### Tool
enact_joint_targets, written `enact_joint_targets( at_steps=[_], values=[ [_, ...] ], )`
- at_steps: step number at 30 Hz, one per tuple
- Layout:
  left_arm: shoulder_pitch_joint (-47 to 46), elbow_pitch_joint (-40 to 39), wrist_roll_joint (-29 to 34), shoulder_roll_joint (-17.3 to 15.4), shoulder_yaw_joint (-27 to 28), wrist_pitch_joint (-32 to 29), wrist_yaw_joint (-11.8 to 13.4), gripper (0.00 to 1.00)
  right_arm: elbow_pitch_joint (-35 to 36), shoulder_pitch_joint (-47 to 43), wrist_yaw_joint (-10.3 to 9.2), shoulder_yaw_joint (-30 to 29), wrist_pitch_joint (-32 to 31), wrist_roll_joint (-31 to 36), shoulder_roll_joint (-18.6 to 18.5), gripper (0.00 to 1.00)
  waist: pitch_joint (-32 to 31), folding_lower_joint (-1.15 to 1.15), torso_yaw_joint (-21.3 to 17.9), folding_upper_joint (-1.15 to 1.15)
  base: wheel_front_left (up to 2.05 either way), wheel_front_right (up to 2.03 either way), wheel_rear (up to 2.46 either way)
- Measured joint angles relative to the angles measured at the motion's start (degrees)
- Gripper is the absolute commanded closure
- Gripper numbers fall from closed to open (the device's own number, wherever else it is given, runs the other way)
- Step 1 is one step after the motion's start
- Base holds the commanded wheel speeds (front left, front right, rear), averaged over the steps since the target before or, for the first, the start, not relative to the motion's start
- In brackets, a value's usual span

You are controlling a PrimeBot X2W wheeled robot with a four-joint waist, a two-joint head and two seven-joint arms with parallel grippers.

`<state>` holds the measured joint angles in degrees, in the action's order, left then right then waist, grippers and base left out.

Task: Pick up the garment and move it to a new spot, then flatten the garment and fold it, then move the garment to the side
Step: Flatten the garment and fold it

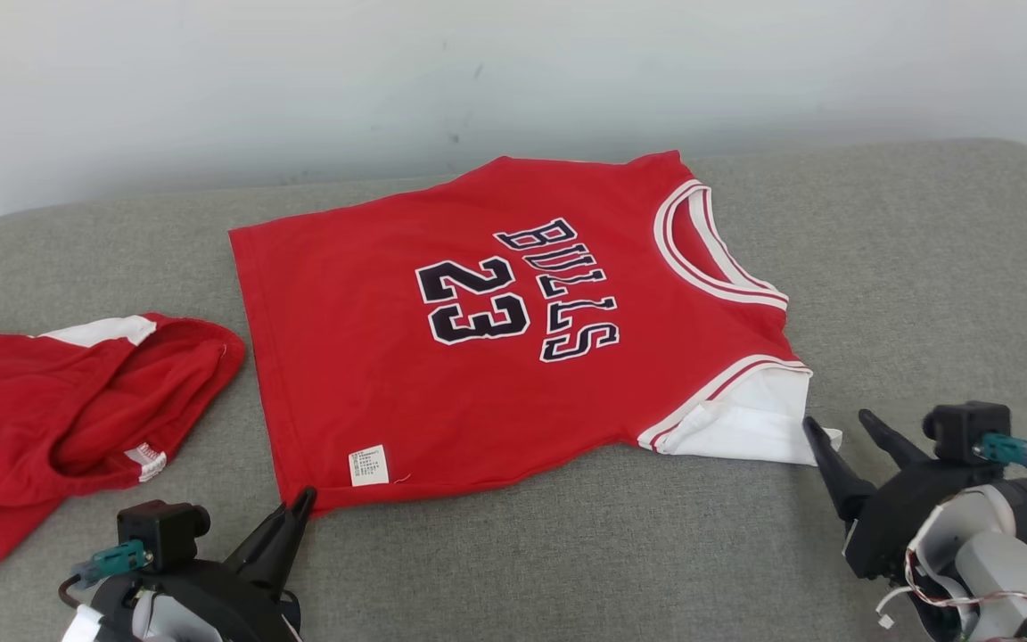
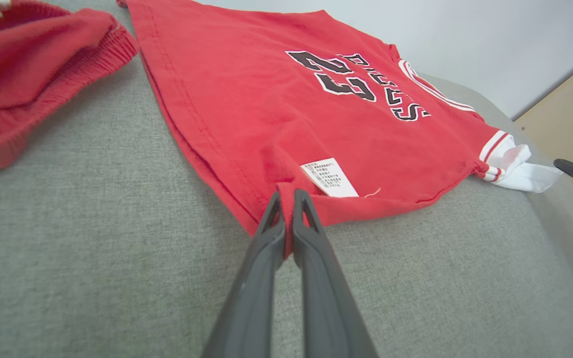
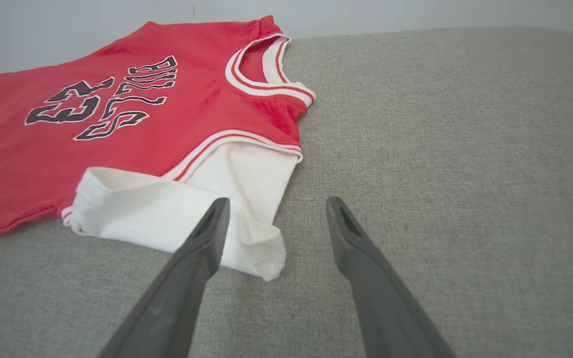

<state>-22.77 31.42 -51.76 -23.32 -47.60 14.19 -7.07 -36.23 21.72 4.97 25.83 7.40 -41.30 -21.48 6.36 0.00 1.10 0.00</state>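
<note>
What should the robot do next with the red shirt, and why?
Probably close the right gripper on the white sleeve: the left one pinches the hem corner of the red Bulls jersey, which lies flat on the grey fabric cushion, and the right gripper is open beside the white sleeve.

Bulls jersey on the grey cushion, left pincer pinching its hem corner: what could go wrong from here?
1. The left pincer is shut on just the hem corner of the Bulls jersey while the right pincer stands open, holding nothing; a one-sided pull would likely skew it.
2. The white sleeve lies rumpled; folding may trap that crease.
3. The red shorts lie close; dragging left might catch them.
</note>
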Motion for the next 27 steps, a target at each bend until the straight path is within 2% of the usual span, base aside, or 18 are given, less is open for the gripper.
enact_joint_targets(
  at_steps=[4,5,6,7,8,17,21,23,27],
  values=[
    [0.0,0.0,0.2,0.2,0.1,0.1,0.0,1.00,-1.7,1.9,-0.45,0.6,-3.4,-0.3,1.1,0.01,0.1,0.00,0.4,0.00,0.00,0.00,0.00],
    [0.0,0.0,0.3,0.3,0.1,0.1,0.0,1.00,-2.4,2.2,-0.48,1.0,-4.4,-0.5,1.1,0.35,0.1,0.00,0.4,0.00,0.00,0.00,0.00],
    [0.0,0.1,0.3,0.3,0.1,0.1,0.0,1.00,-2.7,2.3,-0.49,1.4,-5.2,-0.5,1.1,0.56,0.1,0.00,0.4,0.00,0.00,0.00,0.00],
    [0.0,0.1,0.3,0.4,0.2,0.1,0.0,1.00,-2.9,2.3,-0.49,1.7,-5.9,-0.5,1.2,0.92,0.1,0.00,0.4,0.00,0.00,0.00,0.00],
    [0.0,0.1,0.4,0.5,0.2,0.1,0.0,1.00,-3.1,2.3,-0.49,1.9,-6.6,-0.5,1.3,1.00,0.0,0.00,0.4,0.00,0.00,0.00,0.00],
    [0.2,0.6,0.4,0.3,0.9,0.1,0.0,1.00,-1.8,3.8,-0.42,2.6,-8.2,-0.4,1.2,1.00,-0.5,0.00,-0.4,0.00,0.00,0.00,0.00],
    [0.2,0.7,0.4,0.4,1.1,0.1,0.0,1.00,1.4,3.3,1.20,3.7,-6.9,0.5,-1.6,1.00,-0.8,0.00,-0.9,0.00,0.00,0.00,0.00],
    [0.4,0.9,0.4,0.1,1.6,0.1,0.0,1.00,3.8,2.6,2.33,6.4,-6.9,1.1,-3.6,1.00,-0.9,0.00,-1.2,0.00,0.00,0.00,0.00],
    [1.0,1.1,0.4,-0.6,2.5,0.1,0.0,1.00,6.2,-0.4,2.44,9.6,-7.1,2.8,-6.4,1.00,-1.0,0.00,-1.9,0.00,0.00,0.00,0.00]
  ],
)
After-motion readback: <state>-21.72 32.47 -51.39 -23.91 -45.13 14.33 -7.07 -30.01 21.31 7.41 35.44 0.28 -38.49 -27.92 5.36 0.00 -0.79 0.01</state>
